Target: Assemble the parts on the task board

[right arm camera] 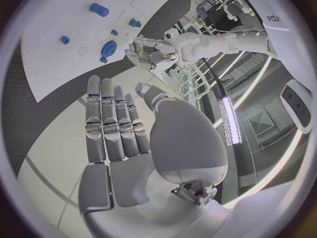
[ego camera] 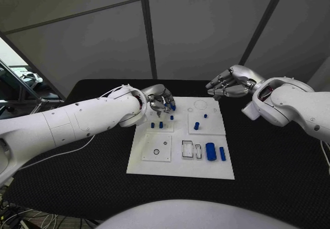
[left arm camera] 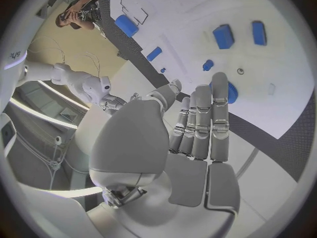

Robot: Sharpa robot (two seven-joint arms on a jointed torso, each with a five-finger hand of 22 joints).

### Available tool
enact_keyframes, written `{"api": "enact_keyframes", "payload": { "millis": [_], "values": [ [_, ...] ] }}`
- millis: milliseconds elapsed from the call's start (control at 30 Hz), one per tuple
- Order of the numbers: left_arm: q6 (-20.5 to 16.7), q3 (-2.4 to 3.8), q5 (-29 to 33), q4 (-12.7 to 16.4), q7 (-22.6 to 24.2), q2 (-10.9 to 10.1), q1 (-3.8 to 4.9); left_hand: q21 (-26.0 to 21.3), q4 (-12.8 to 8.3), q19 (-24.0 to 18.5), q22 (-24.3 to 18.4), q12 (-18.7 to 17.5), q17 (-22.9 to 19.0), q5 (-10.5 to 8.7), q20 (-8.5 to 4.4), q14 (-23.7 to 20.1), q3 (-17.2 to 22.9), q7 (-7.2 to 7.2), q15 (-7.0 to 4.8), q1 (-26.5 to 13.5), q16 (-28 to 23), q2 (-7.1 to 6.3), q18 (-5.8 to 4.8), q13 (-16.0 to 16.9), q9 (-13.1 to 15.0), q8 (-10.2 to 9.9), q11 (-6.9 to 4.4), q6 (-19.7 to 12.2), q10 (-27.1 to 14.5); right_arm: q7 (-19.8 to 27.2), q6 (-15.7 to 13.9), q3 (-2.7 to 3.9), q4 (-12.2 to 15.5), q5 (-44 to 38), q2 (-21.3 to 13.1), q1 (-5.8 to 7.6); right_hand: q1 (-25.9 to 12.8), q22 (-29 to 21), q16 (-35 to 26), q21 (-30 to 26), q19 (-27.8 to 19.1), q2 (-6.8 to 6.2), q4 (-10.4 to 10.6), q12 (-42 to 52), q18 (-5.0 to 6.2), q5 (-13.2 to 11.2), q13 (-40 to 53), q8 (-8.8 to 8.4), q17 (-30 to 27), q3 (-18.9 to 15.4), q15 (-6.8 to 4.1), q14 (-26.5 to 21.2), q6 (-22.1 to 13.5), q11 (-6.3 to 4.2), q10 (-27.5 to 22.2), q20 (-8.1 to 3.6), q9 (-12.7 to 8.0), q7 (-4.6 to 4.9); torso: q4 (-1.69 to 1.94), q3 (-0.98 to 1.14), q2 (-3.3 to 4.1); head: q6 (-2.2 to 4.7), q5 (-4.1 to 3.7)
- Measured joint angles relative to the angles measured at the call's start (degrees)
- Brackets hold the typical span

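Two hands are up at the far end of the white board (ego camera: 180, 167). My left hand (ego camera: 159, 101) hangs over the board's far left corner, fingers pointing down and apart, nothing in them, just above a small blue piece (ego camera: 172, 117). My right hand (ego camera: 230, 83) hovers past the far right corner, fingers loosely curled, holding nothing. More blue pieces sit mid-board (ego camera: 197, 126), and two larger ones (ego camera: 210, 151) lie near the right edge.

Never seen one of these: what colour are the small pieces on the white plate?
Blue parts on the white task board, clearest in the head view.
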Motion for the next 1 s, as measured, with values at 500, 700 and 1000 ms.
{"api": "enact_keyframes", "payload": {
  "millis": [500, 700, 1000],
  "values": [
    [-1.0, -2.11, -15.1, -6.7, 6.2, 5.3, 0.03, 31.6, -0.5, 16.9, 27.9, -8.2, 18.5, 0.00, -1.35, 16.6, 0.5, -1.70, -1.28, -0.3, 24.5, -0.93, -3.18, -9.2, -7.3, -6.6, -1.19, 7.2, 5.2, 0.2, -0.1, 0.00, 0.4, -1.2, 0.2, 0.00, 0.0, 0.0, 0.0, 0.0, 0.0, 0.00, 0.0, 0.0, 0.00, 0.0, 0.0, 0.20, 0.0, 0.0, 0.00, 0.0, 0.2, 0.00, 0.0, 0.00, 0.0, -0.21, 0.09, -0.04, 0.02, 0.28, -0.44],
    [0.9, -2.22, -18.6, -7.8, 5.5, 6.1, 0.01, 32.1, -0.5, 17.6, 28.5, -9.3, 20.6, 0.00, -1.66, 16.9, 0.5, -2.02, -1.52, -0.8, 26.5, -1.44, -3.20, -10.3, -8.0, -7.3, -1.62, 8.5, 6.4, 0.3, -0.2, 0.00, 0.4, -1.4, 0.3, 0.00, 0.0, 0.0, 0.0, 0.0, 0.0, 0.00, 0.0, 0.0, 0.00, 0.0, 0.0, 0.20, 0.0, 0.0, 0.00, 0.0, 0.2, 0.00, 0.0, 0.00, 0.0, -0.20, 0.10, -0.05, -0.02, 0.19, -0.52],
    [4.3, -2.31, -21.4, -8.6, 4.0, 6.8, -0.01, 32.2, -0.5, 17.8, 28.7, -9.7, 20.7, 0.00, -1.86, 16.9, 0.5, -2.02, -1.52, -1.4, 26.7, -1.36, -3.21, -10.7, -8.3, -7.6, -1.69, 8.9, 7.3, 0.3, -0.2, 0.00, 0.4, -1.5, 0.3, 0.00, 0.0, 0.0, 0.0, 0.0, 0.0, 0.00, 0.0, 0.0, 0.00, 0.0, 0.0, 0.19, 0.0, 0.0, 0.00, 0.0, 0.2, 0.00, 0.0, 0.00, 0.0, -0.21, 0.13, -0.04, -0.03, 0.14, -0.69]
  ]
}}
